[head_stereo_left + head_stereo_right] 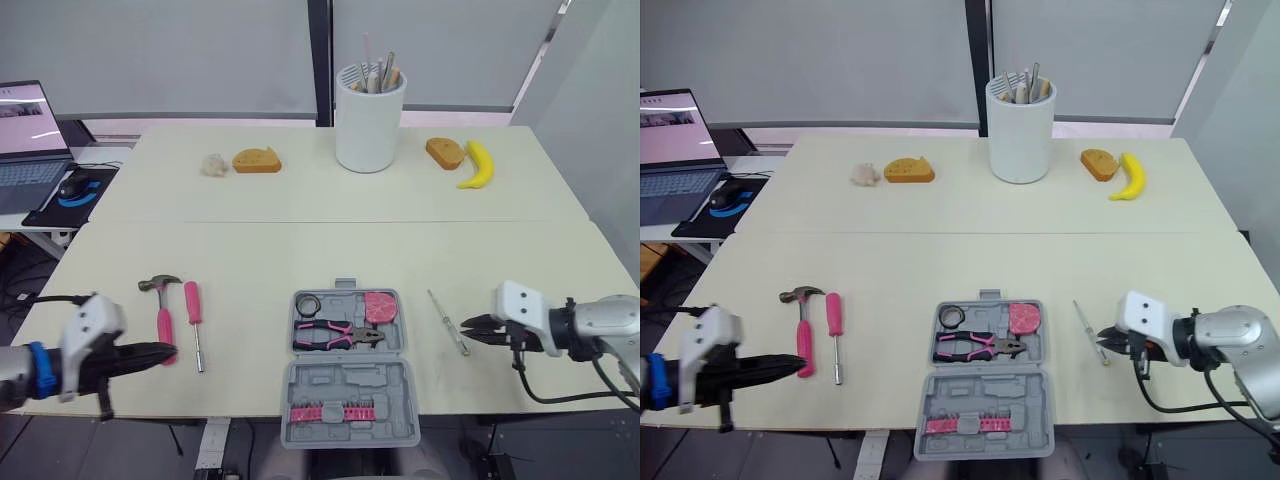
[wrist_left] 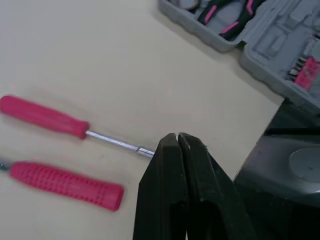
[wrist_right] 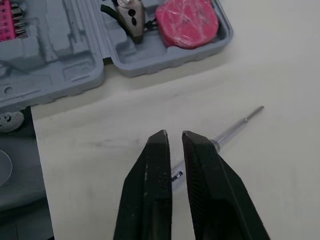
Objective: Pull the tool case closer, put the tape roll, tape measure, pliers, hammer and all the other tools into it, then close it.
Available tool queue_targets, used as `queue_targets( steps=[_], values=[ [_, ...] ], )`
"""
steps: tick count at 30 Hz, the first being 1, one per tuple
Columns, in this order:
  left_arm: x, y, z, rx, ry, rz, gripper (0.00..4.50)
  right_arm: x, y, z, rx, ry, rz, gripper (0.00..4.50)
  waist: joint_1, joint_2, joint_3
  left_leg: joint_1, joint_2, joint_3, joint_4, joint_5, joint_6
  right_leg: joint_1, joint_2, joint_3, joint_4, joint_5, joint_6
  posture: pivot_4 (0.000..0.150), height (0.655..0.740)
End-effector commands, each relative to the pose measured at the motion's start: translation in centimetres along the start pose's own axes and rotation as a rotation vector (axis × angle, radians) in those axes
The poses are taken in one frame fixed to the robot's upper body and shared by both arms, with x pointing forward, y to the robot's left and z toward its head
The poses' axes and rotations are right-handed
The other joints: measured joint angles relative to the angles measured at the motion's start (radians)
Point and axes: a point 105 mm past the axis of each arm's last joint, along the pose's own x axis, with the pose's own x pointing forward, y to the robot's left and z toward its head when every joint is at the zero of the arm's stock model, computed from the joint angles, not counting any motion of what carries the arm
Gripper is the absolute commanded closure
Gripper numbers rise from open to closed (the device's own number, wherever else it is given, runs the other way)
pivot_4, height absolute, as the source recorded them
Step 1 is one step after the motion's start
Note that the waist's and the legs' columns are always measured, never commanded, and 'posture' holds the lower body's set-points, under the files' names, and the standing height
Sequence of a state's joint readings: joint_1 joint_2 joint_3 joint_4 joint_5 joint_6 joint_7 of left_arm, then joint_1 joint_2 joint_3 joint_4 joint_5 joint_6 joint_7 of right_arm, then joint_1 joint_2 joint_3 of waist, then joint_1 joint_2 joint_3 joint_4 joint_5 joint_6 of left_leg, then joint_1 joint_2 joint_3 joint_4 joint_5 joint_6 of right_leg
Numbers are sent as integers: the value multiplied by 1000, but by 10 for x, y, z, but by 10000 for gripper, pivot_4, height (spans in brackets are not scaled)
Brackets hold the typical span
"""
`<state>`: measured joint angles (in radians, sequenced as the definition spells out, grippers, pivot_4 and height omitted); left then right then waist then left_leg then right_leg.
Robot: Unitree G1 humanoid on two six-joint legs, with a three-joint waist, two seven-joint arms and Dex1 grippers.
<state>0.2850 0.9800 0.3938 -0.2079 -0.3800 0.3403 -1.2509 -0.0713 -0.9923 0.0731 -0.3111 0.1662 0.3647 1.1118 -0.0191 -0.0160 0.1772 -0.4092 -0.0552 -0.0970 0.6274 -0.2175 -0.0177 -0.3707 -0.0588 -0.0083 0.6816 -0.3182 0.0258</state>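
Table | left tool closed, empty | right tool slightly parted, empty

1. The laptop is cut off by the head view's left edge.
2. The hammer has its head cut off by the left wrist view's edge.
3. The right gripper hides part of the thin metal rod.
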Motion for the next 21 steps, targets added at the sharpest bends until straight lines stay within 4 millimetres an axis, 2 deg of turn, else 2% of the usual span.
queue_targets(
  steps=[1, 10, 15, 21],
  values=[
    [48, -21, 1, 101, 16, -72, 45000, 25, 6, 11, -118, 16, 9, 44747, 4, 0, 0, 0, 0, 0, 0, 0, 0, 1, 0, 0, 0, 0, 0, 1500, 7400],
    [100, -43, 3, 186, 44, -126, 45000, 63, 31, 17, -135, 20, 79, 44747, 5, -2, 1, 0, -1, -2, 1, 0, 0, 1, 2, 0, 1, 1, 1, 1500, 7400],
    [121, -52, 5, 206, 40, -142, 45000, 72, 37, 12, -138, 40, 85, 44747, 5, -2, 1, 0, -1, -2, 1, 0, 0, 1, 2, 0, 1, 1, 2, 1500, 7400],
    [145, -53, 10, 221, 11, -113, 45000, 84, 46, 13, -138, 27, 99, 44747, 6, -2, 0, 0, -1, -3, 2, 0, 0, 1, 2, -1, 1, 1, 2, 1500, 7400]
  ],
)
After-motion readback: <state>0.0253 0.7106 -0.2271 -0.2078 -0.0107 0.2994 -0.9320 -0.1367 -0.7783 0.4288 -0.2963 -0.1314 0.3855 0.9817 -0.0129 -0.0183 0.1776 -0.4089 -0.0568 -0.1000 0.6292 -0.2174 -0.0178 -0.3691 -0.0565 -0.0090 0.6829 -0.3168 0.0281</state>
